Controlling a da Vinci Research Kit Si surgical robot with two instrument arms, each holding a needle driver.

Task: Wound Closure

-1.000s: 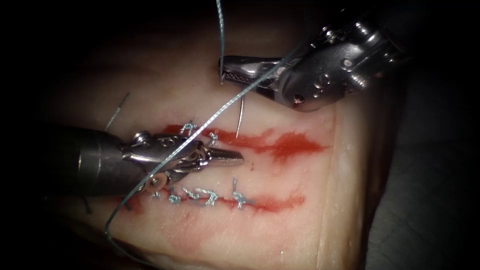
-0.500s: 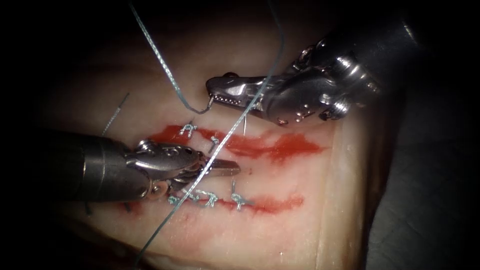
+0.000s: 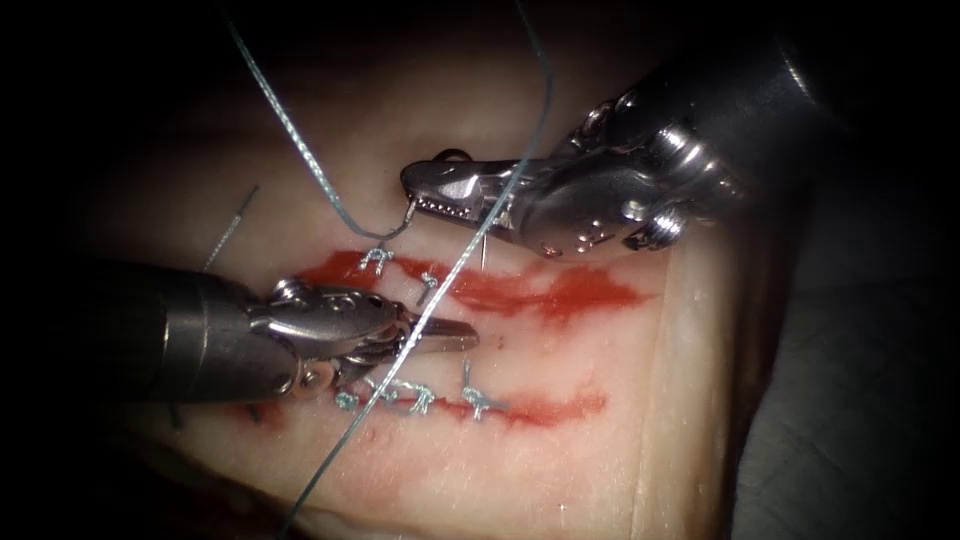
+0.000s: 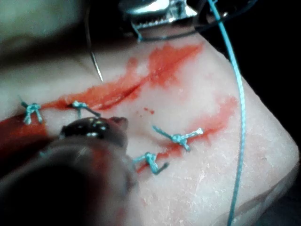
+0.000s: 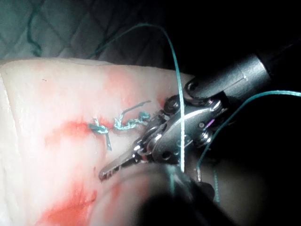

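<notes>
On the pale tissue [image 3: 600, 420] are two red cuts. The upper cut [image 3: 560, 290] has two knotted stitches at its left end, and the lower cut [image 3: 540, 408] has several. My right tool [image 3: 410, 190] hovers just above the upper cut, jaws shut on the curved needle [image 3: 483, 250] near its thread end. The needle's tip hangs free, out of the tissue, as the left wrist view confirms [image 4: 94, 61]. My left tool [image 3: 465, 335] lies between the cuts, jaws shut and holding nothing. The blue thread [image 3: 455, 260] runs across its wrist.
A second stretch of thread [image 3: 290, 130] rises from the needle's end toward the upper left. A short cut end of thread [image 3: 230, 225] lies on the tissue at left. The tissue's right edge [image 3: 700, 400] drops off to dark cloth.
My right tool has moved left and slightly down with the needle. The thread at the needle's end swung from straight up to the upper left. The left tool moved slightly down.
</notes>
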